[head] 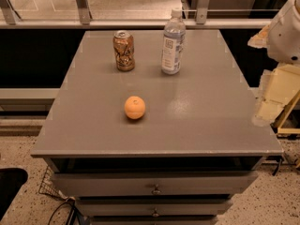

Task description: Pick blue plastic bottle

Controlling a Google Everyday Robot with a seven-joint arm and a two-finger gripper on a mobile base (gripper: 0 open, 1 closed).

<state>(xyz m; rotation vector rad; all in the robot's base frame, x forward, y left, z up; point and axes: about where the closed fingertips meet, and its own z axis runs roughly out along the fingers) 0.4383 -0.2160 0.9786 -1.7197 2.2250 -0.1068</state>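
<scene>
The blue plastic bottle (173,42) stands upright at the back of the grey table (201,121), right of centre. It has a white cap and a white-blue label. My gripper (267,108) hangs at the right edge of the view, beside the table's right edge. It is well to the right of the bottle, nearer the front, and holds nothing. The white arm (287,29) shows above it.
A brown-gold drink can (124,50) stands left of the bottle. An orange (135,108) lies near the table's middle. Drawers (154,184) are under the tabletop. A glass railing (84,6) runs behind the table.
</scene>
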